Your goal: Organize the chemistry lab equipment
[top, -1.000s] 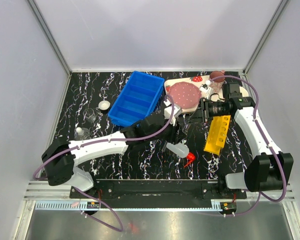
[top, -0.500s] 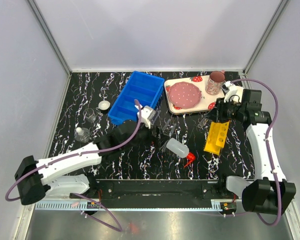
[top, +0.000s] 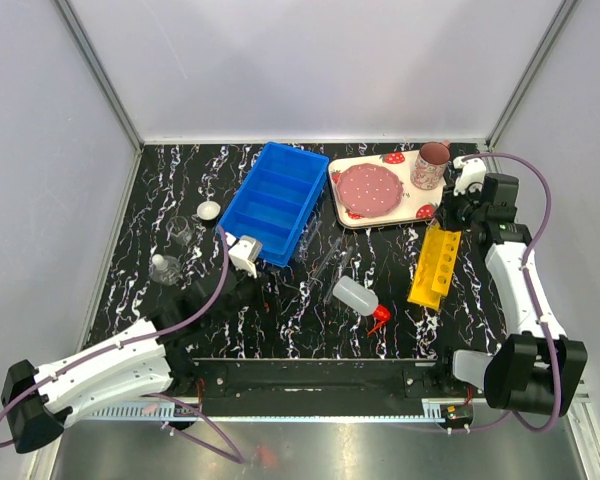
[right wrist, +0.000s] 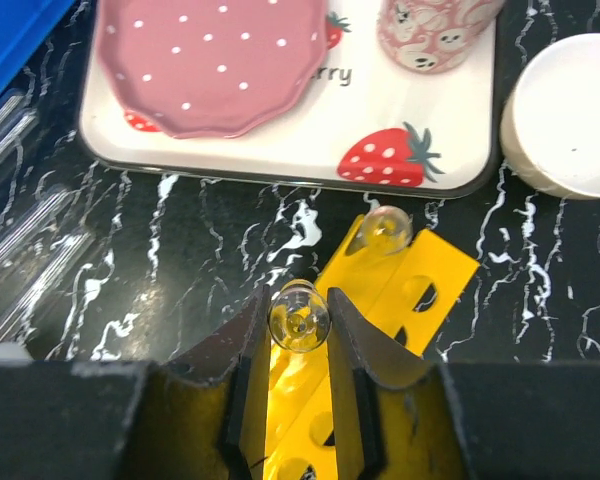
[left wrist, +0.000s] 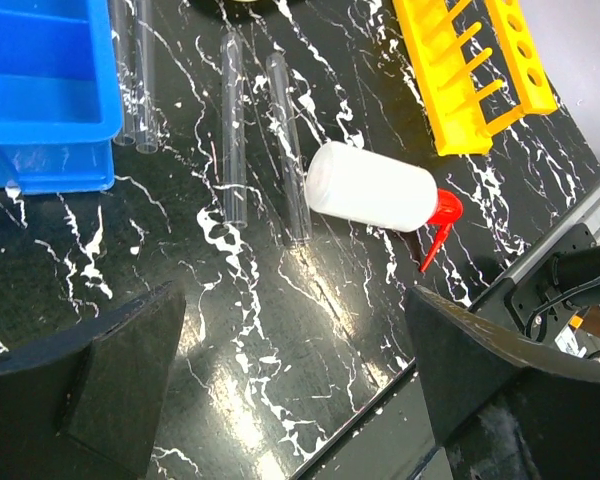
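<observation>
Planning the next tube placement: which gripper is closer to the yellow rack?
Right. The right gripper hangs over the yellow rack, gripping a clear tube; the left gripper sits well off to its left, near the blue bin.

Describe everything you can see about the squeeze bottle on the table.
The bottle is translucent white plastic, cylindrical, with a red cap and a thin bent red nozzle. It lies on its side on the black marbled table, nozzle toward the near edge, cap on. Its base sits right beside a clear tube; whether they touch is unclear. Nothing holds it.
</observation>
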`<state>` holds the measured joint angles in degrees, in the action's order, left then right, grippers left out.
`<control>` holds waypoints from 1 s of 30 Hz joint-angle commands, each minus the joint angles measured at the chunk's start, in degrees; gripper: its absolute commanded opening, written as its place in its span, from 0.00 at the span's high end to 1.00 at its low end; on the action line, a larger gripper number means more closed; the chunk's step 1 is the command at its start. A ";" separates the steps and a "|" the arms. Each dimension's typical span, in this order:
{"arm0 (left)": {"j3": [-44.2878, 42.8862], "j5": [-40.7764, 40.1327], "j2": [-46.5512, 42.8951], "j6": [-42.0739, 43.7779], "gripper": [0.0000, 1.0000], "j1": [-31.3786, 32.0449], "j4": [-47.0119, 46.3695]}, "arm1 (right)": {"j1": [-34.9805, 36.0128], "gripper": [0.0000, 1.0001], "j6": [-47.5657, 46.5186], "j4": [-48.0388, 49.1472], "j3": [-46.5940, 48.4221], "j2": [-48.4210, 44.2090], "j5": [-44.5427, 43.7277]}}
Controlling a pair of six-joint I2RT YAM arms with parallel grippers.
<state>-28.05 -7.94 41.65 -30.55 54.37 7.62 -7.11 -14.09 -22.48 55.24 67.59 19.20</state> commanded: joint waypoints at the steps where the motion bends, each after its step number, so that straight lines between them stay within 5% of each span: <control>1: 1.94 -1.90 -1.83 -1.80 0.07 -0.40 -1.38 | -0.62 0.73 -1.82 6.48 -0.05 1.84 -4.87; 30: 3.71 -0.49 -1.74 -3.12 0.07 -0.49 -3.22 | -1.76 0.71 -1.91 9.47 -4.09 7.46 -3.38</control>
<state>-24.71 -8.25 40.49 -33.10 54.06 7.62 -8.54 -15.22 -16.08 51.31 73.14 15.62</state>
